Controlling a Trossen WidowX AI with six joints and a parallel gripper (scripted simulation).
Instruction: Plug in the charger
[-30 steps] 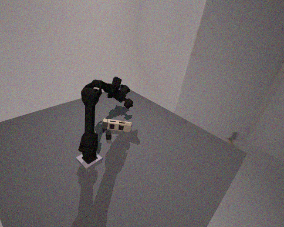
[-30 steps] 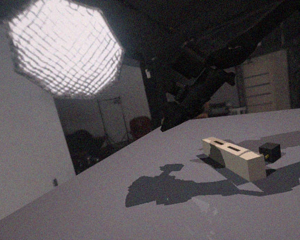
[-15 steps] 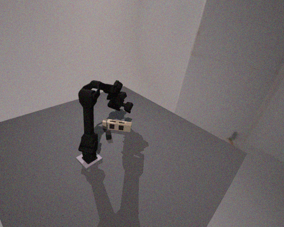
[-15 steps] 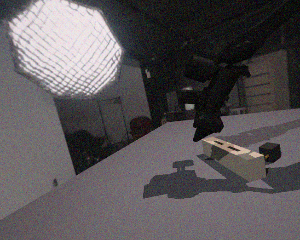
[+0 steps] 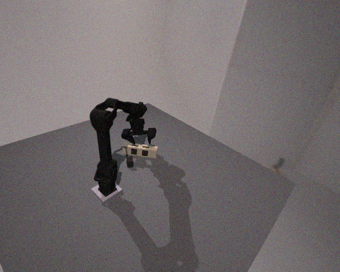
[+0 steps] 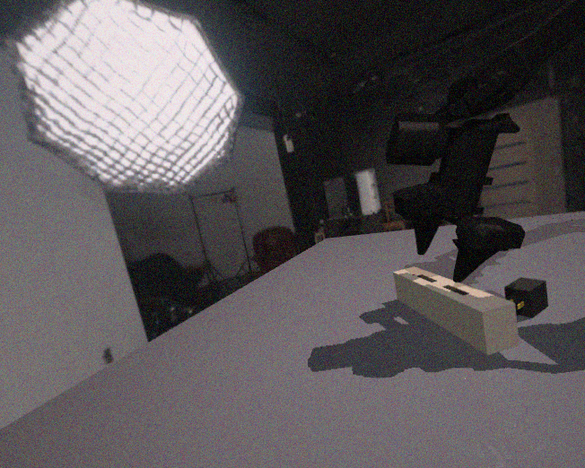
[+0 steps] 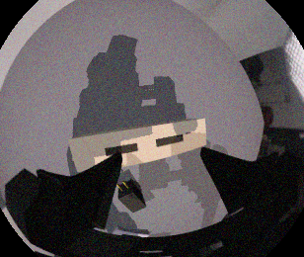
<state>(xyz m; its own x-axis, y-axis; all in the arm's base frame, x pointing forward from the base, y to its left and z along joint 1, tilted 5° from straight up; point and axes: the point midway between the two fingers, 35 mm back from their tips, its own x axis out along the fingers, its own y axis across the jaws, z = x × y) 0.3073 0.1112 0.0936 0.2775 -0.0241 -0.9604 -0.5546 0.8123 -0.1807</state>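
The charger (image 5: 130, 161) (image 6: 526, 297) (image 7: 131, 197) lies unplugged beside the power strip (image 5: 151, 152) (image 6: 449, 312) (image 7: 146, 157), so grasping, lifting, aligning and inserting all remain. The gripper (image 5: 142, 143) (image 6: 439, 265) (image 7: 163, 153) hovers over the strip, fingers spread wide around nothing. The charger looks like a small black block with two thin yellowish prongs.
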